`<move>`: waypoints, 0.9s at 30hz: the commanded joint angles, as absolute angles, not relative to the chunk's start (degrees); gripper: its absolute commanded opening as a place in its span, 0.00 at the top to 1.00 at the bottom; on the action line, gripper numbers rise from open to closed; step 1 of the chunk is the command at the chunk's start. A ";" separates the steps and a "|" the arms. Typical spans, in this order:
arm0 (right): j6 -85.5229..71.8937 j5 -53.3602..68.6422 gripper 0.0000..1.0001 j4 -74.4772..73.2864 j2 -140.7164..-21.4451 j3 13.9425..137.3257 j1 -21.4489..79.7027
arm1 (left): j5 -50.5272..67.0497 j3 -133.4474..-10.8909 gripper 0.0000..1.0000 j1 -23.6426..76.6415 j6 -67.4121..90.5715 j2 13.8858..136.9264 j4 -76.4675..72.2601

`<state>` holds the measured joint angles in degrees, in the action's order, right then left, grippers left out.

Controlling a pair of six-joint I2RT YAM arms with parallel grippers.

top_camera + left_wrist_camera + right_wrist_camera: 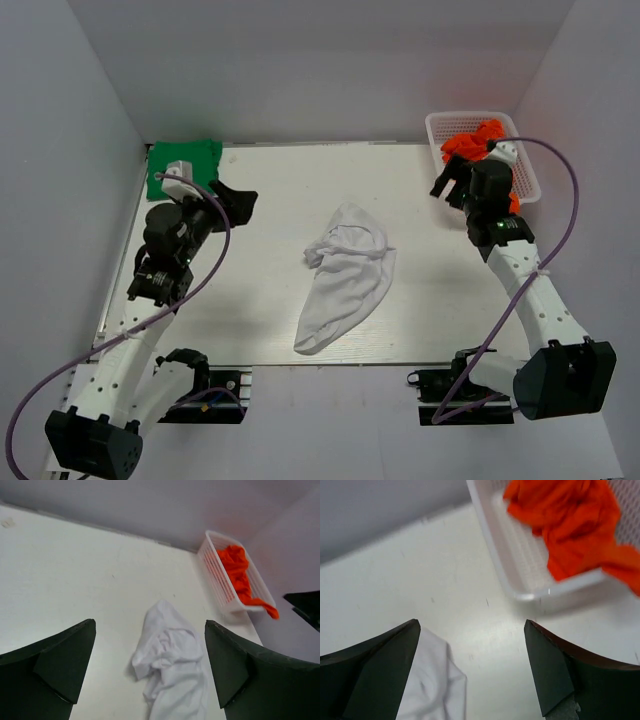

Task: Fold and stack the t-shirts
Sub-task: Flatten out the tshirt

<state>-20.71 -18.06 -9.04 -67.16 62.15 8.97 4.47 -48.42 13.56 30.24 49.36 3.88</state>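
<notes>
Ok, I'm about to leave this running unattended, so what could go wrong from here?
The white shirt lies bunched mid-table, so a pinch may catch several layers. Orange cloth hangs over the basket rim beside the open right end effector, which could snag it. The left arm overlaps the green shirt in the far-left corner and might drag it.

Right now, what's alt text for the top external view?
A crumpled white t-shirt lies mid-table, between the open left claw and open right claw. A green t-shirt sits far left; a white basket holding orange cloth, far right.
</notes>
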 commanded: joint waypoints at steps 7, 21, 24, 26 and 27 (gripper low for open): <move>-15.30 -4.14 0.10 -16.61 -65.73 58.44 9.32 | 28.54 -52.99 0.00 15.21 24.71 60.96 18.43; -5.80 4.58 0.10 -21.18 -88.59 70.22 20.12 | 26.84 -45.69 0.02 36.82 28.31 75.58 27.06; -6.06 2.64 0.14 -21.36 -93.68 71.72 22.14 | 21.19 -47.46 0.06 38.67 28.30 78.66 28.83; -5.71 1.50 0.17 -20.92 -95.79 72.51 23.11 | 19.52 -47.99 0.11 39.64 28.30 80.94 28.31; -5.54 1.06 0.18 -20.66 -96.32 72.51 23.72 | 18.73 -47.99 0.12 40.51 28.82 81.82 28.30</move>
<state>-6.83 2.76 -20.95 -95.09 69.91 22.70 24.16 -45.47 39.33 28.49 81.06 27.51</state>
